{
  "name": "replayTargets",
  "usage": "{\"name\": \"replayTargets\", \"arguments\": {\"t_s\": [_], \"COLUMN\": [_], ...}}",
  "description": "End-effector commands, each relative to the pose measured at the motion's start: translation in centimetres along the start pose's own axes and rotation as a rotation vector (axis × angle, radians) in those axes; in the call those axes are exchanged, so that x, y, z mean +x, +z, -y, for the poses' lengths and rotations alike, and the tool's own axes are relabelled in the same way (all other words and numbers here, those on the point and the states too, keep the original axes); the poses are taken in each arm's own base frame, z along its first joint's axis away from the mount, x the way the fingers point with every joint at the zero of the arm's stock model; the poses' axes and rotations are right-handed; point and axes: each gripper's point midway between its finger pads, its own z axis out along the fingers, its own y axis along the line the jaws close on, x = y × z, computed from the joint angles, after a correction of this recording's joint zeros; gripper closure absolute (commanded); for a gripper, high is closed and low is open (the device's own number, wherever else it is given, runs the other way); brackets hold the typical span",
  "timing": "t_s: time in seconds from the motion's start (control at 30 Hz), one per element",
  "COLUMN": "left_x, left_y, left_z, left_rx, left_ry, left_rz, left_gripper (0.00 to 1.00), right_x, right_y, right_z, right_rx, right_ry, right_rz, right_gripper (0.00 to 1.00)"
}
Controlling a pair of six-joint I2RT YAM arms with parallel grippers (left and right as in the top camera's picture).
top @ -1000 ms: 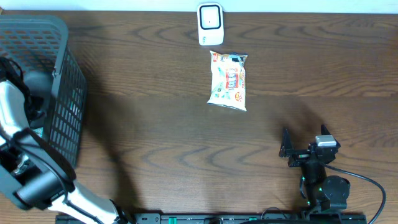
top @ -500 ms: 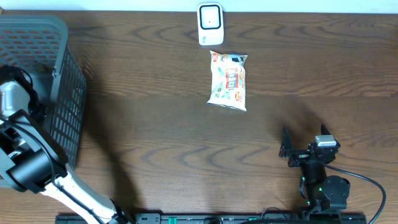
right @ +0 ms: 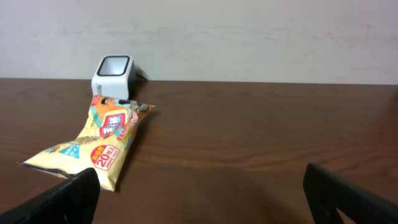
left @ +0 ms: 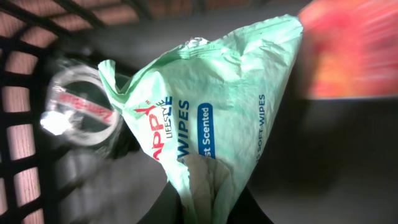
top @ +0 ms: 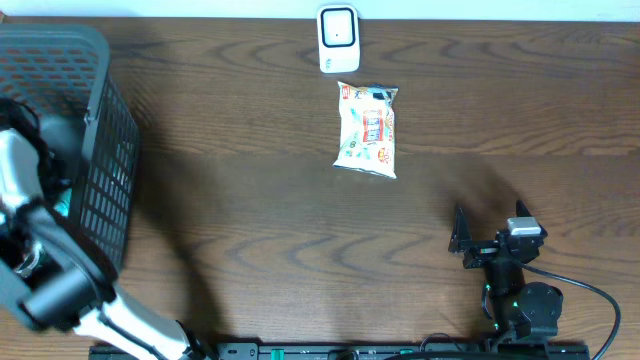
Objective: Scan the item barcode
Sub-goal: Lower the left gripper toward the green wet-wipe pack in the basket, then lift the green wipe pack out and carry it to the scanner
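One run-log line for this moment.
left gripper: shut on wipes pack in basket | right gripper: open, empty | snack bag: by scanner

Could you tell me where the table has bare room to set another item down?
Free: the wide tabletop between the basket and the snack bag, and the stretch right of the snack bag, beyond the right gripper. Crowded: directly in front of the scanner, where the snack bag lies close against it.

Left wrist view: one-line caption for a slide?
Left gripper pinching a green wipes pack inside the mesh basket, a clear round container beside it.
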Motion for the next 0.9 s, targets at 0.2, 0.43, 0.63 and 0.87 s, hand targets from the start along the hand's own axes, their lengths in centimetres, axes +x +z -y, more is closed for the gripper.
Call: {"name": "replayTargets", "arguments": {"t_s": [0.2,0.43,0.63,0.87], "left_x": [-1.5,0.4,-0.4,-0.5], "left_y": [-13.1,-16.7,-20.3,-24.8], "left_z": [-0.6,-1.3,-2.3,-4.2], "left_rx": [0.364,0.481,0.567,0.665], "left_ry": [-0.082,-0.011,-0.014,0.029], "left_rz": [0.086,0.047,0.144,0.269], "left_gripper": [0.93,0.93,0.93,0.93], "right_x": [0.0,0.0,0.0,0.0], "right_y": [0.0,0.0,0.0,0.0], "right_z": [-0.2,-0.2,-0.2,-0.2], "right_rx": [-0.007,-0.007,-0.007,-0.007], "right_ry": [-0.009,-0.009,-0.009,-0.009], "right_rz": [0.000,0.000,0.000,0.000], "right_gripper": [0.01,0.01,0.01,0.01]}}
